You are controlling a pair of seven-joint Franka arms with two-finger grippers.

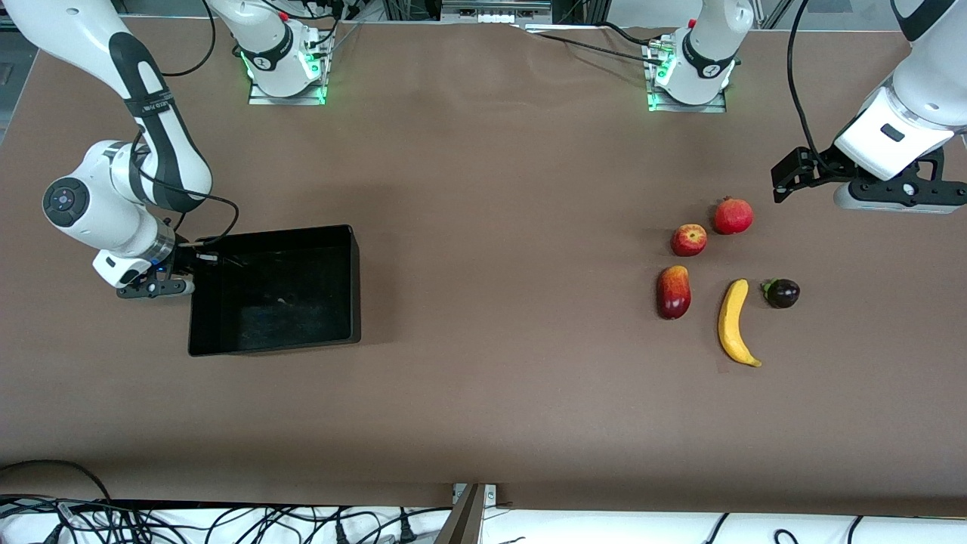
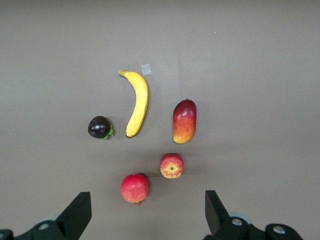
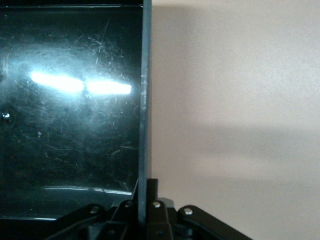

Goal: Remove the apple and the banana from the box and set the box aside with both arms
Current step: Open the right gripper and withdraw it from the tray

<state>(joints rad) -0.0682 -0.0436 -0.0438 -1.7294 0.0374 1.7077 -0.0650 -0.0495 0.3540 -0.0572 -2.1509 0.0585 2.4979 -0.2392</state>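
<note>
The right gripper [image 1: 198,258] is down at the black box [image 1: 302,332], at the wall of the box that faces the right arm's end of the table. Its two fingers are pinched tight on the thin top edge of that wall [image 3: 144,100]; in the right wrist view one finger sits inside the box and one sits outside. The box rests flat on the brown table [image 1: 483,423], and its shiny inside shows scratches and a bright streak of light.

The left gripper [image 1: 786,181] hangs up in the air over the table, near the left arm's end. Its fingers [image 2: 77,212] are spread wide apart and hold nothing. The fruits lie under it on the table, well apart from the box.

The yellow banana [image 1: 734,323] lies on its side and is the fruit nearest to the front camera. The small red apple [image 1: 689,239] with yellow streaks lies farther from the camera than the banana. A plain red round fruit [image 1: 733,216] sits just beside the apple, a bit farther from the camera. A dark red and yellow mango [image 1: 673,292] lies beside the banana, toward the box. A small dark purple fruit [image 1: 782,293] with a bit of green on it lies beside the banana, toward the left arm's end of the table. None of the fruits touch each other.
</note>
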